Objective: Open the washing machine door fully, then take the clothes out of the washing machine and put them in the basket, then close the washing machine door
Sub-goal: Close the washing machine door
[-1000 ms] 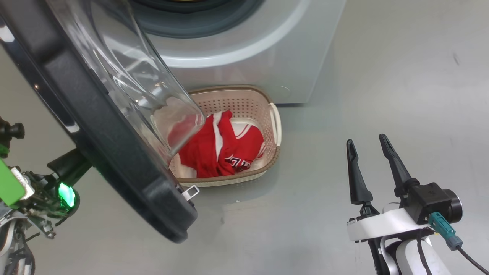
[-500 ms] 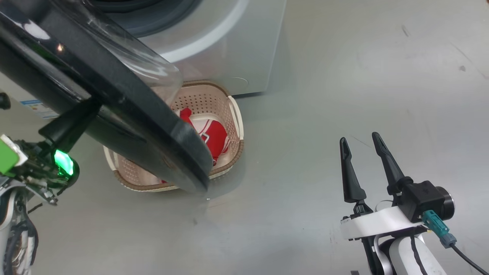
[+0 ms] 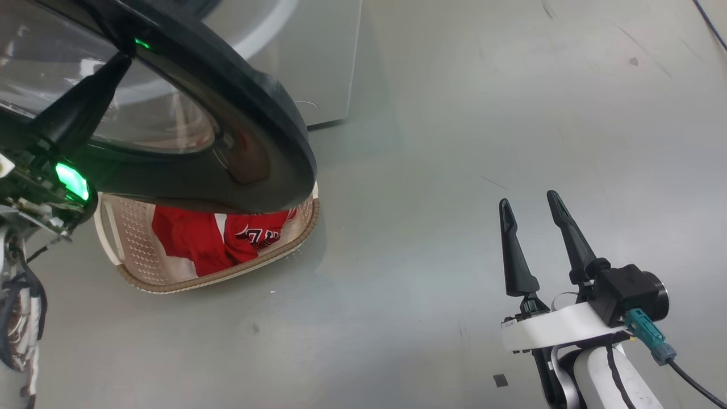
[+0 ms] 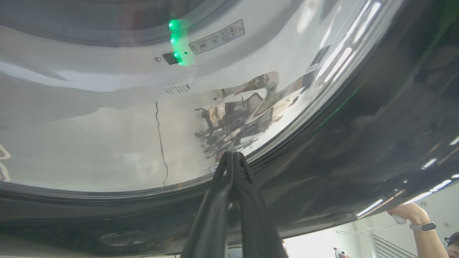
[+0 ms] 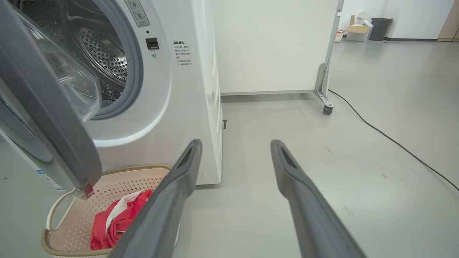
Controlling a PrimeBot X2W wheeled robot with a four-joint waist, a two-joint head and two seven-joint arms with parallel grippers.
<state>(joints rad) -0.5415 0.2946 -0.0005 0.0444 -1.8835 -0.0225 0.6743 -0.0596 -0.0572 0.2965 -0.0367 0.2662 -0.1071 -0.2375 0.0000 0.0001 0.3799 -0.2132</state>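
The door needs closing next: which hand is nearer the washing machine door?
Left. The left hand, fingers shut, has its tips against the washing machine door beside the glass window. The right hand, open, sits well off to the door's right over the floor.

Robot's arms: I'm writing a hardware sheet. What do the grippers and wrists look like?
Right gripper: two long tapered black fingers on a white bracket, with a black camera and a teal connector on a dark cable. Left gripper: matching black fingers, a green light at its wrist.
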